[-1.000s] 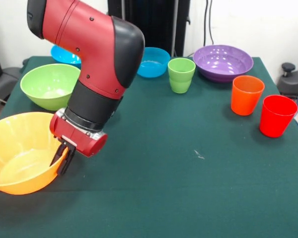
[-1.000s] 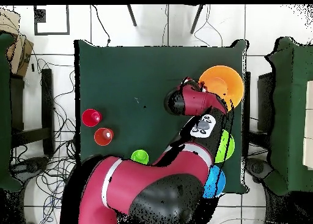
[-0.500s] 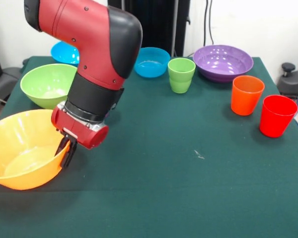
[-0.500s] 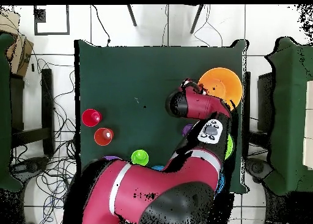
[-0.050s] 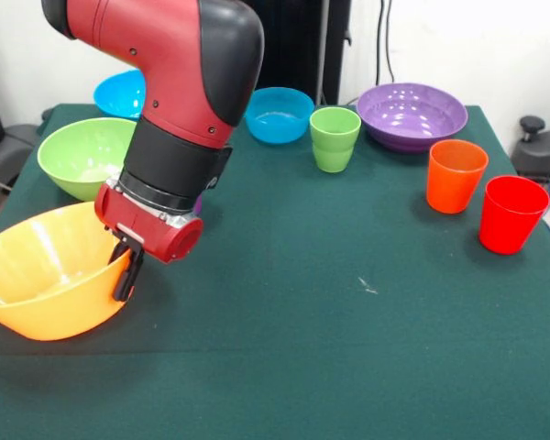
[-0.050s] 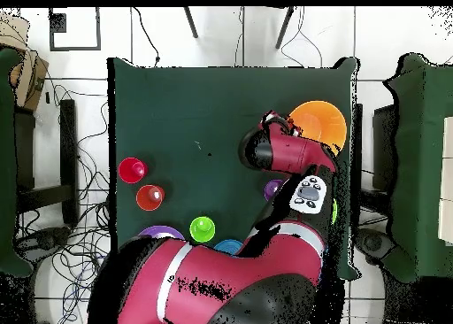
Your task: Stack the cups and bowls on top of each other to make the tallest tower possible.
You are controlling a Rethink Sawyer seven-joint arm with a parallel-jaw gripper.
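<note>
Pincer [image 5: 124, 277] was pinching the orange bowl [image 5: 46, 275] by its rim at the bench [image 5: 348, 339] edge, tilted and partly lifted; base-placing step, next needed it set level.

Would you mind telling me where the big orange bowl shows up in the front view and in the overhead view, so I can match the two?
Front view: the orange bowl is at the lower left, tilted, with the gripper clamped on its rim.
Overhead view: the orange bowl is at the upper right of the green table, beside the arm.
Shared landmark: the red cup, at the opposite side of the table.
</note>
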